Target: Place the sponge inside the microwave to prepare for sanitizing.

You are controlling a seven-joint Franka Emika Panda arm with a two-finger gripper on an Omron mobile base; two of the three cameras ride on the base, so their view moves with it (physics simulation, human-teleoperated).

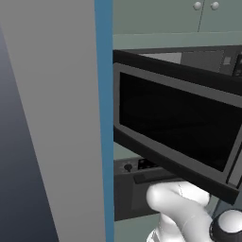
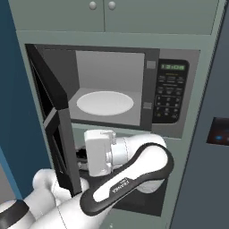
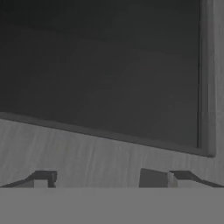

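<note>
Close ahead of my gripper (image 3: 105,179), fingers spread and empty, stands the black-glass, grey-framed microwave door (image 3: 100,65), swung open. Grey cavity and white round plate (image 2: 105,103) are bare (no green sponge yet). Pushing the door further open comes next.

Black glass of the microwave door (image 3: 100,65) in its grey frame; two dark fingers (image 3: 43,178) apart below.

Built into a grey-green cabinet wall (image 2: 197,42), the microwave (image 2: 172,96), door (image 2: 56,134) swung wide open to the left. Inside, a light grey cavity floor (image 2: 141,118) bearing a white round plate (image 2: 105,103), nothing resting on it.
</note>
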